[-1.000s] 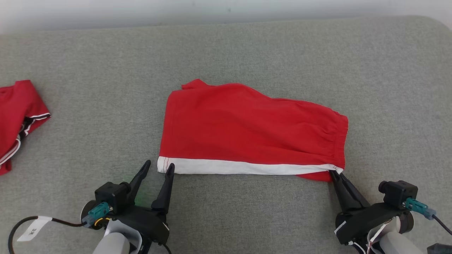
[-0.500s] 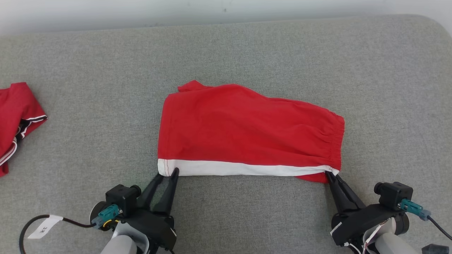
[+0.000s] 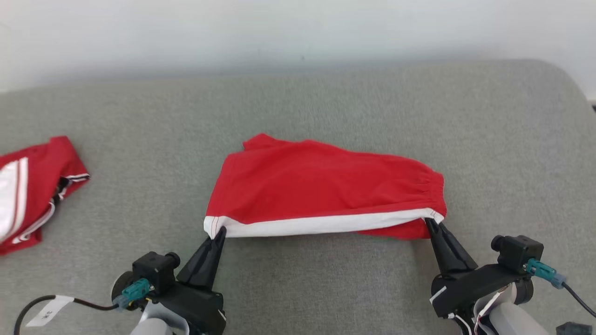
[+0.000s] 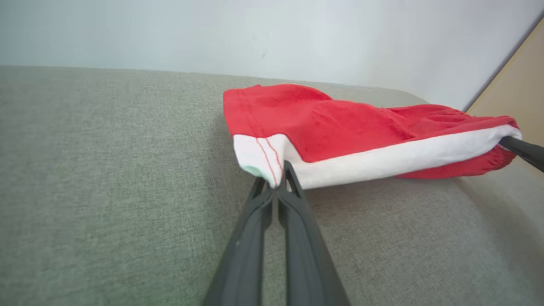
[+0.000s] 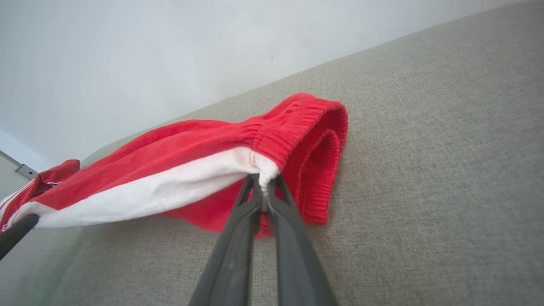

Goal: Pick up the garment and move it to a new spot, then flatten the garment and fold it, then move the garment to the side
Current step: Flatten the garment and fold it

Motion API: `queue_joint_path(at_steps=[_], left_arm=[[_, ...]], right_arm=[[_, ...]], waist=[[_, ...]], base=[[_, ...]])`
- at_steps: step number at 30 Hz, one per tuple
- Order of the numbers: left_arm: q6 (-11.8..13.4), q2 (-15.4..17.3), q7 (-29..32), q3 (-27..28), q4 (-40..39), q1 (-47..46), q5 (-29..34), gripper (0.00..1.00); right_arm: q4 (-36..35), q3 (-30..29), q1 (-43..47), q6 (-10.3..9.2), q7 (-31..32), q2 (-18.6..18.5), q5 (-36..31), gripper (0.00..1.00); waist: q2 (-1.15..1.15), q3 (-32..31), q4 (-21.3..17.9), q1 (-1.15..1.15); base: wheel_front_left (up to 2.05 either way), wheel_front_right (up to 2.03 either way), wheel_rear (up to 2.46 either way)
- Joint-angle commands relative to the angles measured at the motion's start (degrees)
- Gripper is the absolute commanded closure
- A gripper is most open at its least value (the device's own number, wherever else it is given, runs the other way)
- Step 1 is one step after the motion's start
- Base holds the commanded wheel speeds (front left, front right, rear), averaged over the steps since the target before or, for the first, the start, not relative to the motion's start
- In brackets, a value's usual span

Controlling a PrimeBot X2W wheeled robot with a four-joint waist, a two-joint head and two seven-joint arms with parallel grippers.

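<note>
Fingers of left hand (image 3: 217,233) together, clamped on white-band corner of red shorts (image 3: 321,186); right hand (image 3: 429,223) clamped on waistband corner.

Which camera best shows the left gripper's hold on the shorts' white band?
The left wrist view: up close, the left gripper is shut on the corner of the white band of the red shorts. The head view shows the same pinch smaller, from above. The right wrist view catches its dark tip at the far left edge.
</note>
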Motion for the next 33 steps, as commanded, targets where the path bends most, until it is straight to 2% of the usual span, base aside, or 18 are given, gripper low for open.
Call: queue_joint_path(at_steps=[1,5,9,14,19,22,28,31,33], left_arm=[[0.0,0.9,-0.1,0.0,-0.6,0.1,0.7,1.0],[0.0,3.1,-0.1,-1.0,-2.4,-3.7,1.1,1.0],[0.0,7.3,-0.1,-5.8,-4.5,-11.1,0.7,1.0],[0.0,11.7,-0.1,-10.8,-0.2,-23.1,-0.4,1.0],[0.0,13.9,-0.1,-13.9,4.0,-33.8,-1.1,1.0],[0.0,14.4,-0.1,-14.8,6.2,-39.9,-0.1,1.0],[0.0,13.2,-0.1,-16.3,11.0,-52.4,3.9,1.0],[1.1,12.7,-0.1,-16.3,12.3,-59.3,7.4,1.0],[2.8,12.3,-0.1,-16.4,12.9,-62.7,10.1,1.0]], right_arm=[[-0.3,-0.2,-0.6,0.03,0.0,0.1,-0.6,1.0],[-1.3,-0.5,-3.2,0.03,0.0,-0.2,-1.3,1.0],[-1.7,-0.5,-8.7,0.03,0.0,-0.9,-0.5,1.0],[-0.4,-0.5,-17.7,0.03,0.0,-1.8,0.1,1.0],[2.1,0.5,-26.9,0.03,0.0,-2.8,-0.8,1.0],[4.4,1.2,-33.0,0.03,0.0,-3.1,-1.9,1.0],[11.4,4.7,-47.2,0.02,0.0,-3.3,-3.8,1.0],[15.1,4.3,-55.2,0.02,0.0,-2.3,-5.0,1.0],[16.8,3.8,-59.5,0.02,0.0,-1.4,-6.9,1.0]], waist=[[0.0,-3.7,1.7,0.0],[0.0,-6.0,3.2,0.0],[0.0,-7.1,4.3,0.0],[0.0,-7.4,4.8,0.0],[0.0,-5.5,4.9,0.0],[0.0,-2.1,5.0,0.0],[0.0,8.0,6.0,0.0],[0.0,12.7,6.3,0.0],[0.0,14.4,6.7,0.0]], base=[[0.0,0.0,0.0],[0.0,0.0,0.0],[0.0,0.0,0.0],[0.0,0.0,0.0],[0.0,0.0,0.0],[0.0,0.0,0.0],[0.0,0.0,0.0],[0.0,0.0,0.0],[0.0,0.0,0.0]])
